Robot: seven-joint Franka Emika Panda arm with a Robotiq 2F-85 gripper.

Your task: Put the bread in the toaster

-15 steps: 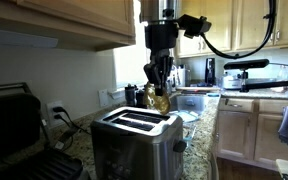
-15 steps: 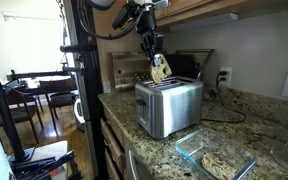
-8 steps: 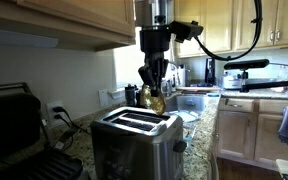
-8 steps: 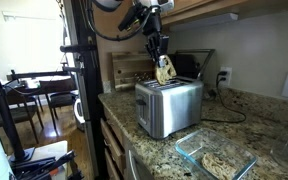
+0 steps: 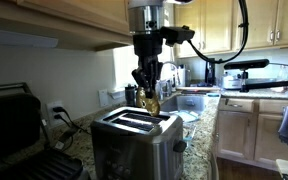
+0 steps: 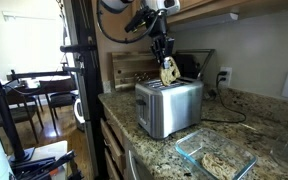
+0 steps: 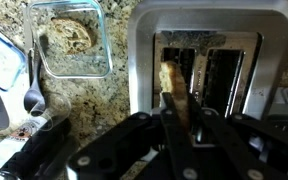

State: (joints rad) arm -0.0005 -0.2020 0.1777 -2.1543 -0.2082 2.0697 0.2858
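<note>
My gripper is shut on the bread, a small golden-tan slice hanging on edge from the fingers, just above the toaster. The toaster is brushed steel with two long slots, seen in both exterior views. In an exterior view the bread hangs above the toaster's far end, under the gripper. In the wrist view the bread sticks out between the dark fingers, over the toaster's slots.
A glass dish with food lies on the granite counter and shows in the wrist view beside a spoon. A black grill press stands beside the toaster. Cabinets hang overhead. A wooden board leans behind.
The gripper with the bread has shifted sideways over the toaster, toward its far end, staying at about the same height. The toaster has not moved.
</note>
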